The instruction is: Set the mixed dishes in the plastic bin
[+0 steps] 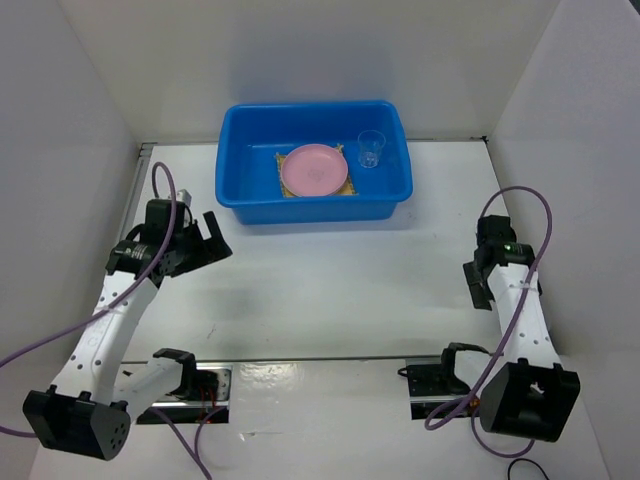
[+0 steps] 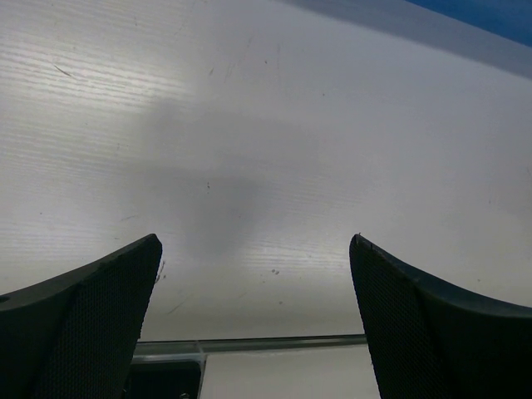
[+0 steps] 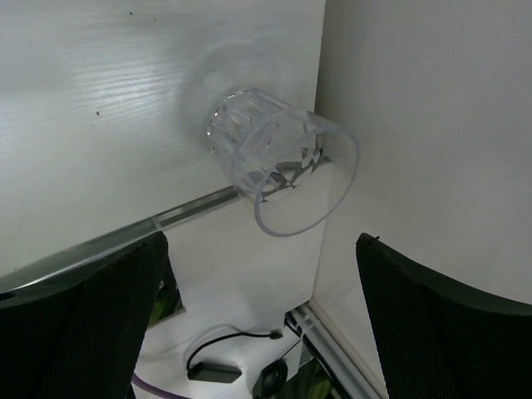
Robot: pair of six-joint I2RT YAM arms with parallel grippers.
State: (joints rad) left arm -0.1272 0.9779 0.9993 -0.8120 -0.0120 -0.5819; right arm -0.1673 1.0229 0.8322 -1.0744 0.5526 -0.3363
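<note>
The blue plastic bin (image 1: 315,212) stands at the back middle of the table. Inside it a pink plate (image 1: 315,170) lies on the tan bamboo mat (image 1: 284,190), and a small clear cup (image 1: 370,150) stands at the right. No cream plate shows. My left gripper (image 1: 210,236) is open and empty over bare table left of the bin; its view shows the same (image 2: 256,241). My right gripper (image 1: 482,283) is open and empty (image 3: 262,241). Another clear cup (image 3: 278,158) sits on the table by the right wall, just beyond my right fingertips.
White walls enclose the table on the left, back and right. A metal strip (image 1: 320,360) runs along the near edge between the arm bases. Purple cables (image 1: 520,200) loop off both arms. Cables and a dark plug (image 3: 216,371) lie below the table's near edge.
</note>
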